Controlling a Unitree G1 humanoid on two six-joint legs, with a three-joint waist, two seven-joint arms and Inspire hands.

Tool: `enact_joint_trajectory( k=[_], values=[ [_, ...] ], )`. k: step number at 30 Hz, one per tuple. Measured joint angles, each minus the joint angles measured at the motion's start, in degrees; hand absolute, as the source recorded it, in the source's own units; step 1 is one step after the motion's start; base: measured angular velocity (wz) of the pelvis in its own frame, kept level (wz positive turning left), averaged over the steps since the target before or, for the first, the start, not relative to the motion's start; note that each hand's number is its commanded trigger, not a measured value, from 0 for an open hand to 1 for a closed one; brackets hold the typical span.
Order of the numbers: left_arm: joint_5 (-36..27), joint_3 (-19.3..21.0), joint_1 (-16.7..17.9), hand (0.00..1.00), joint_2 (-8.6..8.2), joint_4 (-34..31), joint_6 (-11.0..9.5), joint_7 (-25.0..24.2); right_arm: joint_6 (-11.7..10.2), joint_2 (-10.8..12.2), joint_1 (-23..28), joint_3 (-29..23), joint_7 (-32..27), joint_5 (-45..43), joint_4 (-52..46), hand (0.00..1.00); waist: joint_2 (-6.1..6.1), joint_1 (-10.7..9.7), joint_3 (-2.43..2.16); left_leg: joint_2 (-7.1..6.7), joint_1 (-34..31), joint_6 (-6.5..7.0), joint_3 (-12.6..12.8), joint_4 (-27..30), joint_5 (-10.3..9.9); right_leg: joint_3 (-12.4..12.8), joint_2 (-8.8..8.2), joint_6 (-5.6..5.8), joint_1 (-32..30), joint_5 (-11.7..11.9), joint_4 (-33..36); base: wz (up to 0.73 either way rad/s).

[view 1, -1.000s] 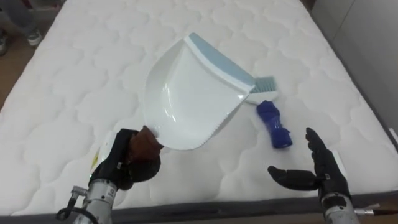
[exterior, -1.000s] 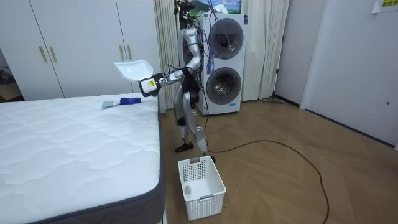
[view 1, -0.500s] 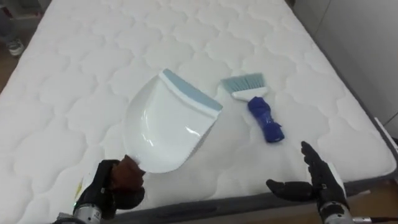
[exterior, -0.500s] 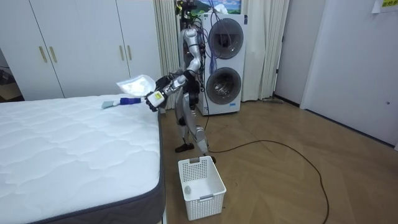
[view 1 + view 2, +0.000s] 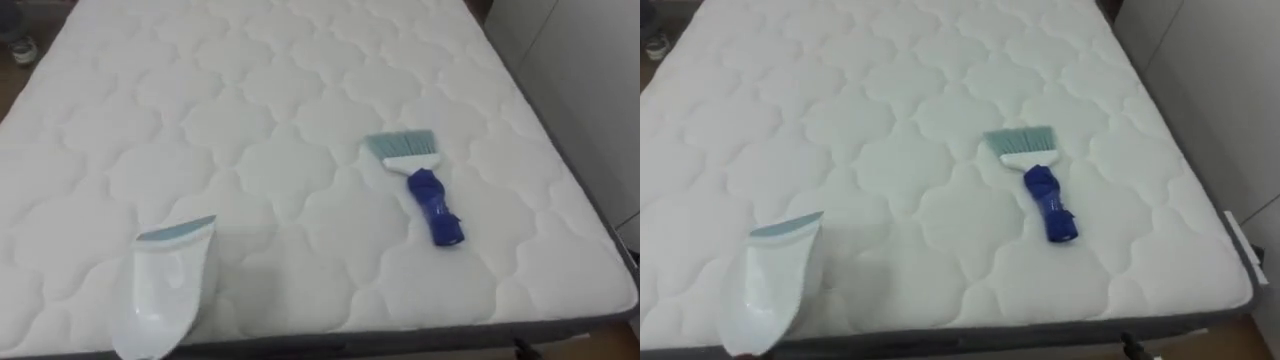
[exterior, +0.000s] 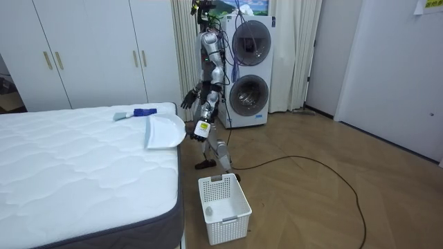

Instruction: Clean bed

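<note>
A white dustpan point(image 5: 165, 295) with a pale blue lip hangs edge-on over the mattress's near left edge. In the room view the dustpan point(image 6: 164, 131) sits low at the bed's corner, and my left hand point(image 6: 201, 130) is curled on its handle beside the mattress side. A hand brush point(image 5: 420, 185) with a blue handle and pale bristles lies on the white quilted mattress point(image 5: 250, 120), right of centre, bristles pointing away from me. My right hand point(image 6: 188, 102) is held low with its fingers spread, apart from the brush point(image 6: 135, 113). I stand at the bed's end.
A white slotted basket point(image 6: 223, 200) stands on the wooden floor by the bed's corner. Behind me is a stacked washer and dryer point(image 6: 248, 69). White wardrobes point(image 6: 83, 52) line the wall beyond the bed. The mattress's right edge point(image 5: 585, 215) runs close to a wall.
My left arm has swung the dustpan down from above the bed to its near edge. Both hands have dropped below the eye views.
</note>
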Motion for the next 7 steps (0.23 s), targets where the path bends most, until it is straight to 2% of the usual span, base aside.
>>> enact_joint_trajectory(
  k=[3, 7],
  values=[
    [-0.09, 1.76, 0.2, 0.0, -0.56, 3.79, 0.03, -0.43, -0.01, 1.79, 0.6, -1.8, 0.39, -0.31, 2.24, 0.0, -0.04, -0.03, 0.07, 0.02, 0.67, 0.0, -0.11, -0.55, 0.0, -0.06, 0.0, 0.02, 0.83, 0.01, -0.75, 0.03],
    [-0.05, 2.75, 0.68, 0.0, -0.68, 5.64, 0.33, -1.31, 0.12, 2.96, 0.61, -2.8, 1.46, -0.03, 5.67, 0.0, -0.36, 0.04, -0.06, -0.03, 0.79, 0.0, -0.15, -1.11, -0.03, -0.03, -0.03, 0.17, 0.85, 0.13, -0.91, 0.01]
  ],
)
